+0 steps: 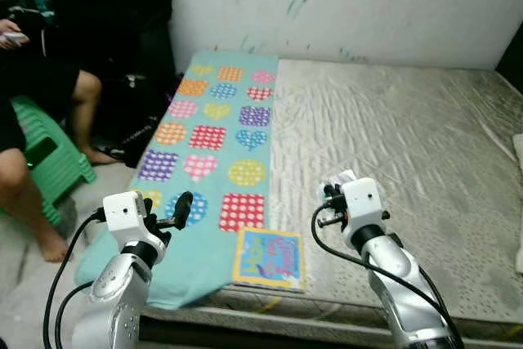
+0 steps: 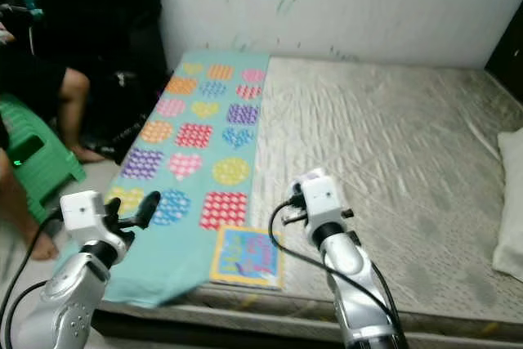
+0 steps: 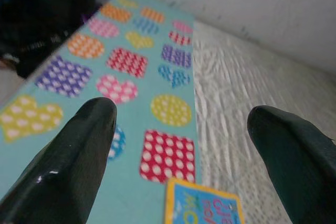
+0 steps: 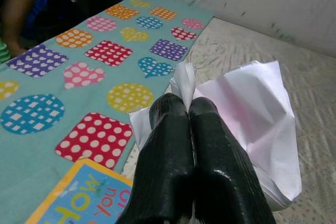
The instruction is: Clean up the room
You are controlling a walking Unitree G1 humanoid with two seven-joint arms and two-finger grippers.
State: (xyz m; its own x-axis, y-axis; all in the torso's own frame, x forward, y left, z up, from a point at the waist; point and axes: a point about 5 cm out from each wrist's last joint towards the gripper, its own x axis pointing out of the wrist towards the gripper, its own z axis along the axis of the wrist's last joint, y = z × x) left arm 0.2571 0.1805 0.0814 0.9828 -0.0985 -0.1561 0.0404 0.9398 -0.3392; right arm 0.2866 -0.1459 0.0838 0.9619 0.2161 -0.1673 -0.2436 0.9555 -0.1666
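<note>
My right gripper [image 4: 190, 109] is shut on a crumpled white paper [image 4: 252, 114], held above the bare grey mattress [image 1: 392, 136] near its front edge; the same white paper [image 1: 341, 178] shows at the gripper's tip in the left eye view. My left gripper [image 3: 184, 119] is open and holds nothing, raised over the front left corner of the teal blanket [image 1: 214, 136] with coloured dotted hearts and squares. A blue and yellow picture book [image 1: 270, 259] lies on the blanket's front edge between the two arms.
A person sits at the left on a green stool [image 1: 51, 165], bare legs [image 1: 24, 194] close to the bed's left side. A stained white wall [image 1: 343, 6] backs the bed. A white pillow [image 2: 511, 202] lies at the right edge.
</note>
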